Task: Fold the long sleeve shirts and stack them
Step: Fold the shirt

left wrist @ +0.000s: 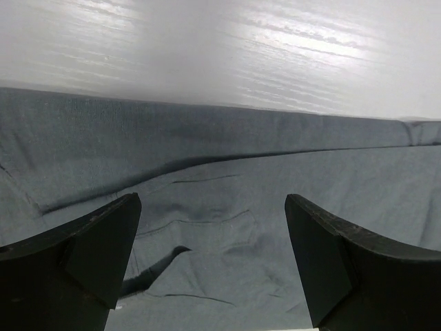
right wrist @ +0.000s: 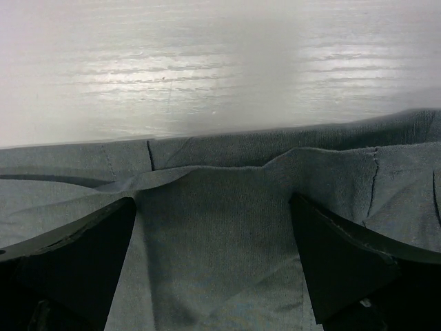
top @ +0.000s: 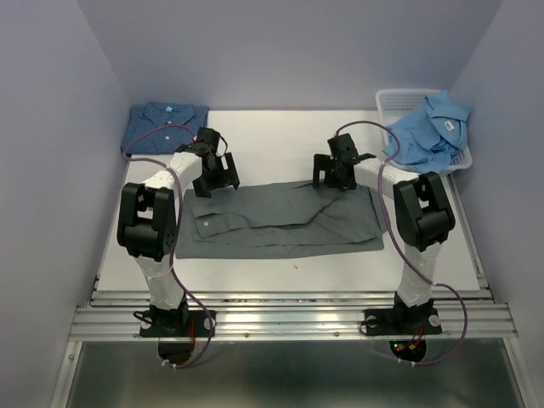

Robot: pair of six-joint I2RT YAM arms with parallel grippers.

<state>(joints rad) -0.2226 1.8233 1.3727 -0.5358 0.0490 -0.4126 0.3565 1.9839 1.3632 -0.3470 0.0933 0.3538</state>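
The plain grey shirt (top: 280, 219) lies spread flat across the middle of the table, partly folded lengthwise. My left gripper (top: 210, 185) is open just above its far left edge; the left wrist view shows grey cloth (left wrist: 213, 207) between the spread fingers. My right gripper (top: 333, 183) is open above its far right edge; the right wrist view shows a grey fold (right wrist: 220, 207) between the fingers. The dark blue patterned shirt (top: 161, 125) lies folded at the far left corner. The light blue shirt (top: 429, 132) is bunched in the basket.
A white plastic mesh basket (top: 399, 102) stands at the far right corner of the table with the light blue shirt hanging over its side. Lilac walls close in the table on the left, back and right. A metal rail runs along the near edge.
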